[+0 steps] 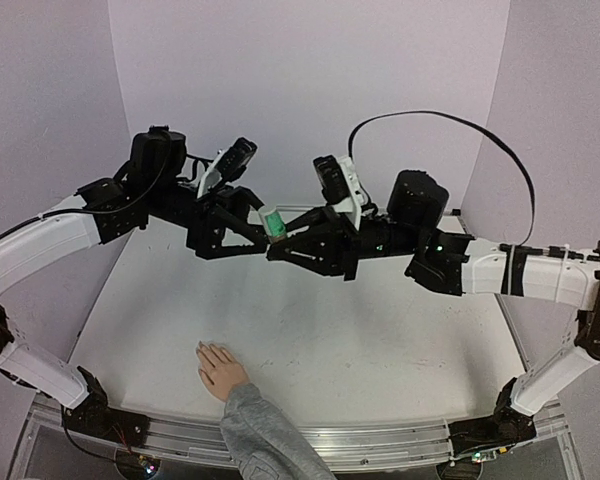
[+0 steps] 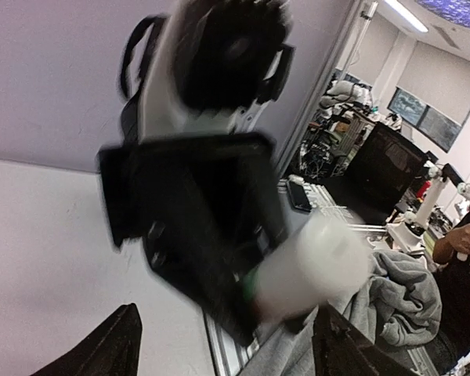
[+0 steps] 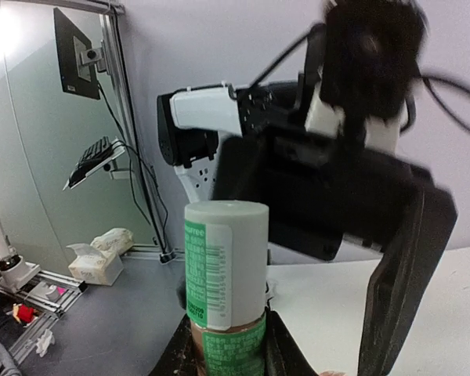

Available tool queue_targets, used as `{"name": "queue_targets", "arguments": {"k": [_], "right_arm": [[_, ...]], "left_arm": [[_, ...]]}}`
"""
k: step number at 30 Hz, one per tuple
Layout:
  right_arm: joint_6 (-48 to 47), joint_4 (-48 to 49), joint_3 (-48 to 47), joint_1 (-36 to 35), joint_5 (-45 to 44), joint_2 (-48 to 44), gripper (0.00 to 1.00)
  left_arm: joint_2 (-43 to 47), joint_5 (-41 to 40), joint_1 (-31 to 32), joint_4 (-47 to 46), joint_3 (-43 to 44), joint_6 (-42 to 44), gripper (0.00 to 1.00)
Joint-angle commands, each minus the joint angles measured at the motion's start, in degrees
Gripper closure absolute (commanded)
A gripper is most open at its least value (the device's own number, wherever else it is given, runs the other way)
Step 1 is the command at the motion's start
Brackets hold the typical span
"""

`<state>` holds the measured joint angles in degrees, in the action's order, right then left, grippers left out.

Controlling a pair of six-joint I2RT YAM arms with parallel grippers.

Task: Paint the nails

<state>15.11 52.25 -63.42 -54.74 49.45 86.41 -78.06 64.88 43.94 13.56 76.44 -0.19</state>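
Bottle held in the air between both arms; mannequin hand at the desk's near edge.

On my top camera the hand (image 1: 220,368) in its grey sleeve (image 1: 263,432) lies at the near edge of the desk (image 1: 380,340), its nails (image 1: 204,348) too small to judge. The bottle (image 1: 272,222) hangs well above the desk. My blurred left wrist view shows the left jaws spread apart, released, with the bottle's white cap (image 2: 317,262) beyond them. My right wrist view shows the right jaws clenched on the bottle's lower end.
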Motion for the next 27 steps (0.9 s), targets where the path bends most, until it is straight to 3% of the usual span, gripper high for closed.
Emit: {"name": "queue_targets", "arguments": {"k": [1,6,15,21,27], "right_arm": [[-6.23,2.63,0.66,-0.29,-10.74,-6.76,1.00],[-9.35,-2.95,0.85,-0.45,-24.64,-6.91,1.00],[-12.74,-6.09,0.27,-6.40,-59.23,-2.30,1.00],[-14.63,-7.60,-3.18,-10.56,-69.06,2.87,1.00],[-17.31,-9.81,-7.04,-12.05,-68.53,6.36,1.00]], "left_arm": [[4.51,-7.18,-0.89,3.66,-3.00,-2.09,0.15],[9.84,-13.04,-1.23,3.55,-8.38,-5.10,0.11],[14.61,-30.97,-1.23,0.21,-7.75,-17.13,0.10],[11.11,-42.66,-1.23,0.18,-4.62,-25.86,0.08],[9.67,-43.21,-1.23,-0.82,-4.84,-27.15,0.21]]}}
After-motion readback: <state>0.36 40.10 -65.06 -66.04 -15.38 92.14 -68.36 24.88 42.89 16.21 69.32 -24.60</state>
